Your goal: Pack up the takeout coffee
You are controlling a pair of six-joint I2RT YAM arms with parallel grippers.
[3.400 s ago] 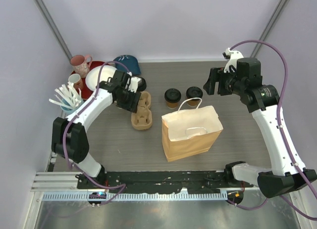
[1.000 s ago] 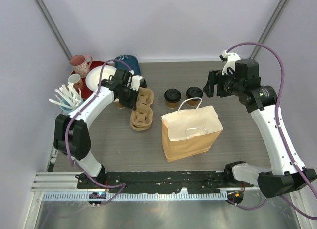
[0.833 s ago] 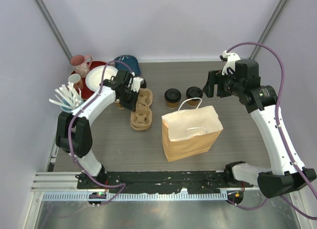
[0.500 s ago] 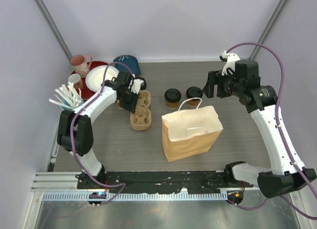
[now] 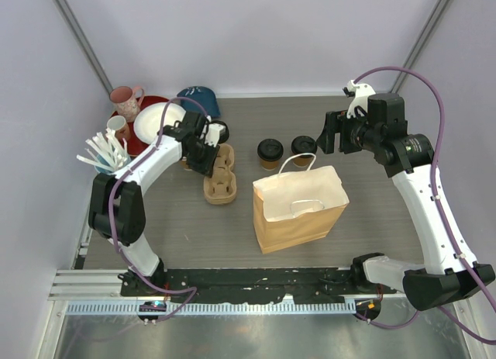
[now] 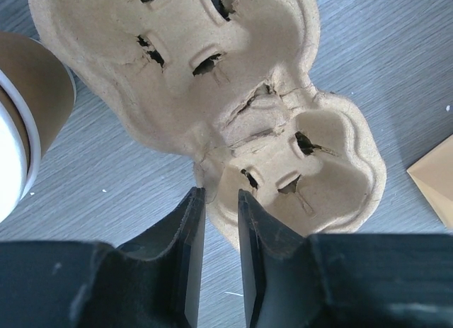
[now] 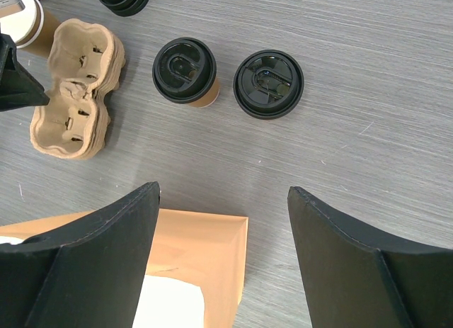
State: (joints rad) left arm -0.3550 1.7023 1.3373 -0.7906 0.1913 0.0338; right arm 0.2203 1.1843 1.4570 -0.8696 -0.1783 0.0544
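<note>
**Left arm pulled in at the carrier, coffees unpacked**

Left arm's elbow has swung in toward the table over the last few seconds. Carrier, bag and both coffees haven't shifted, and the right arm has barely moved.

- Left gripper (image 6: 218,200): fingers almost together, straddling the side rim of the pulp cup carrier (image 6: 212,108) near its waist. One tip is outside the rim and one is inside a pocket, so it looks clamped on that rim. All carrier pockets are empty.
- Right gripper (image 7: 223,188): fingers wide apart, holding nothing, hanging above the table (image 5: 186,227) near the two coffees.
- Coffees: left cup (image 7: 184,69) and right cup (image 7: 269,83) stand upright on the table with black lids on, side by side but not touching. They sit just behind the paper bag (image 5: 298,212) and to the right of the carrier.
- Bag: upright, mouth open, handles up, with white paper visible inside.
- A lidless white-rimmed cup (image 6: 18,129) stands just beside the carrier's far-left end.
</note>
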